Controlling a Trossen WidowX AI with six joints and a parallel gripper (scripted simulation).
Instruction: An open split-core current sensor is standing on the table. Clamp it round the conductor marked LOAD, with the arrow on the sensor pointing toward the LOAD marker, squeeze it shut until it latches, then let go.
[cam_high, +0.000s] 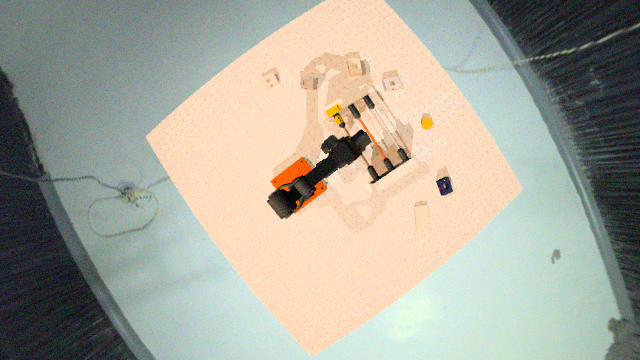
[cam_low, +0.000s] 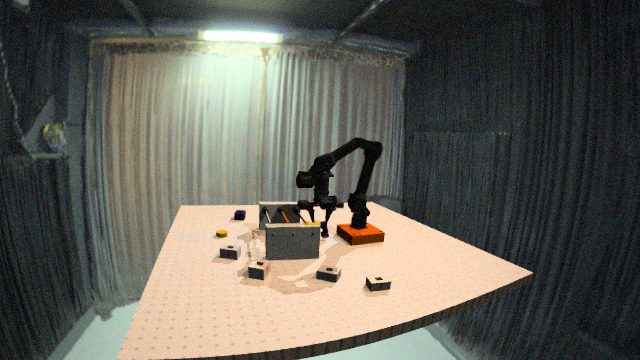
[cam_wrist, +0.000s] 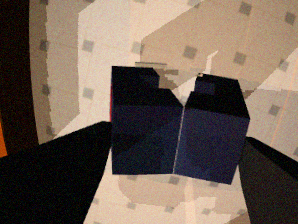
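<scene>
The split-core sensor (cam_wrist: 145, 137) is dark blue. In the wrist view its two halves meet along a seam, with a notch between their raised far ends. My gripper (cam_wrist: 177, 140) is shut on it, one finger against each outer side. In the exterior view the fingers reach down beside the rack, near the table; the top view hides them under the arm. A yellow marker (cam_high: 334, 110) (cam_low: 312, 224) stands at one end of the nearest conductor (cam_high: 365, 159), which carries a yellow tag (cam_high: 339, 120). The marker's lettering and the sensor's arrow are unreadable.
The rack's grey end panel (cam_low: 292, 242) stands beside the fingers. An orange conductor (cam_high: 372, 136) runs between its panels. Several small blocks, including a pale one (cam_high: 271, 79), lie around it. A dark blue block (cam_high: 444, 186) (cam_low: 240, 215) and a yellow disc (cam_high: 426, 123) (cam_low: 221, 233) lie beyond the rack.
</scene>
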